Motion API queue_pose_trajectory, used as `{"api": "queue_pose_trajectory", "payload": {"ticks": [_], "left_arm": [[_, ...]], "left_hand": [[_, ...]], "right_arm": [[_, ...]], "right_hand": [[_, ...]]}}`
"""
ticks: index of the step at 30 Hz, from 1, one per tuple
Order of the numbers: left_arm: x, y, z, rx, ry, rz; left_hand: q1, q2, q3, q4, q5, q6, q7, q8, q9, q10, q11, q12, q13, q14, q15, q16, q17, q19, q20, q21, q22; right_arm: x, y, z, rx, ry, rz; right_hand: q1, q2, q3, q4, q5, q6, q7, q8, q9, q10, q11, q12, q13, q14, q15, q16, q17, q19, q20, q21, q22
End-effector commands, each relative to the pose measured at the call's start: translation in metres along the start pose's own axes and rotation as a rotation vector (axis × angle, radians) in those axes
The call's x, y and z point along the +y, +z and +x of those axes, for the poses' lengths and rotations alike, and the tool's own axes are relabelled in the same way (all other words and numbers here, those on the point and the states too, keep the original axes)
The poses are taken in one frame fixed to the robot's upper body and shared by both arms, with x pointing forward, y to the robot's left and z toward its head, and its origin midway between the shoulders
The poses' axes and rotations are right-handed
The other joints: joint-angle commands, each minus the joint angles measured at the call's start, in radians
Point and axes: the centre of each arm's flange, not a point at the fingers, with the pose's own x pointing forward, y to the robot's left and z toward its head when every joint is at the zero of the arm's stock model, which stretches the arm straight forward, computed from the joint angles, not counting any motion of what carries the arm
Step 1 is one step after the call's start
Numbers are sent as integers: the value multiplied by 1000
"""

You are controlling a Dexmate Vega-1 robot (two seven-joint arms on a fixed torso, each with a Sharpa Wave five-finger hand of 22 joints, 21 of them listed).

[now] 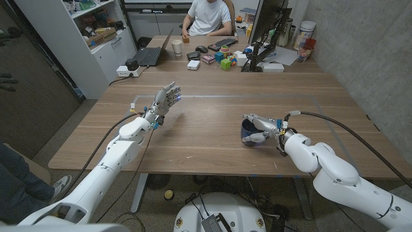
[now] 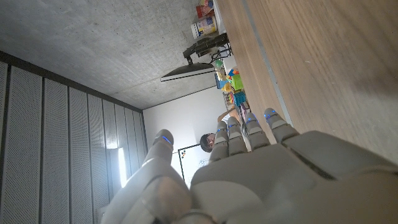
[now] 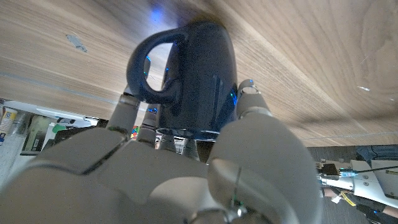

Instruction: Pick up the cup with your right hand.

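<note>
Cup (image 1: 249, 131) on the table (image 1: 212, 122), right hand (image 1: 262, 127) closing around it; left hand (image 1: 165, 100) open.

Grey concrete wall (image 1: 360, 38), white shelving (image 1: 96, 38), monitor (image 1: 267, 26)

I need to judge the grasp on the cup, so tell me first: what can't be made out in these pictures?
- Head view: the right hand covers most of the dark blue cup; whether it is lifted off the table is unclear.
- Right wrist view: the cup's side hides any contents.
- Left wrist view: the left hand hides its own palm side.
</note>
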Motion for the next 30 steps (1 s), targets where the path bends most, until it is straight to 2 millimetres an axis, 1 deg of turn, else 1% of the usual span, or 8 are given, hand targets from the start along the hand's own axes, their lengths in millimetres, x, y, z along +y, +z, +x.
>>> {"api": "queue_pose_trajectory", "payload": {"ticks": [1,4,5,7,9,18,26,30], "left_arm": [[1,-2,-3,-4,8,-9],[0,-2,-3,-2,5,-9],[-1,-2,-2,-1,2,-8],[-1,-2,-1,-2,0,-8],[-3,-1,1,-4,-5,-6],[-5,5,4,-13,-12,3],[-6,7,4,-17,-8,3],[-6,7,4,-22,-5,0]], "left_hand": [[3,7,7,0,5,6,2,1,5,1,-4,1,4,6,5,5,4,-3,9,4,4],[3,7,7,0,5,7,2,1,5,2,-5,1,4,7,5,5,4,-3,10,4,5],[3,7,7,0,5,8,2,1,5,1,-5,1,4,7,5,5,4,-3,10,4,5],[2,7,7,0,5,9,1,1,5,2,-5,1,4,7,6,5,4,-3,10,4,5],[2,7,7,0,5,10,0,1,5,3,-3,1,4,7,5,5,4,-3,9,4,5],[2,7,7,0,5,10,1,1,5,2,-5,0,4,8,6,5,4,-4,10,4,5],[1,7,7,1,5,12,1,2,5,4,-6,1,4,7,7,5,4,-3,11,5,5],[1,7,7,1,5,12,0,2,5,3,-6,1,4,8,6,5,4,-4,10,5,5]], "right_arm": [[2,-6,4,39,18,2],[3,-8,2,47,7,13],[3,-10,1,49,-5,18],[3,-10,0,50,-10,22],[3,-12,-1,52,-12,31],[2,-16,-1,58,-17,37],[-3,-17,-1,54,-33,43],[-4,-18,0,51,-37,42]], "right_hand": [[55,26,8,0,-12,62,-12,24,23,37,-10,26,36,84,-34,50,30,175,-39,45,-1],[93,43,9,-1,-17,101,-23,45,46,86,-17,57,67,175,-69,111,67,281,-94,70,-1],[113,48,8,-3,-19,134,-34,62,60,114,-24,76,85,211,-90,142,92,315,-119,76,0],[143,61,9,-4,-21,162,-42,80,79,132,-26,94,107,248,-100,181,126,356,-147,86,1],[171,67,5,-6,-20,202,-51,103,101,162,-45,120,131,284,-126,223,166,400,-180,99,3],[297,106,22,-18,-4,300,-60,168,171,242,-74,197,206,369,-202,330,283,458,-251,126,9],[388,128,34,-14,15,390,-49,238,245,316,-98,278,286,454,-261,393,375,506,-314,170,17],[442,132,36,-17,24,439,-43,286,300,342,-114,331,350,510,-296,432,441,512,-353,197,26]]}}
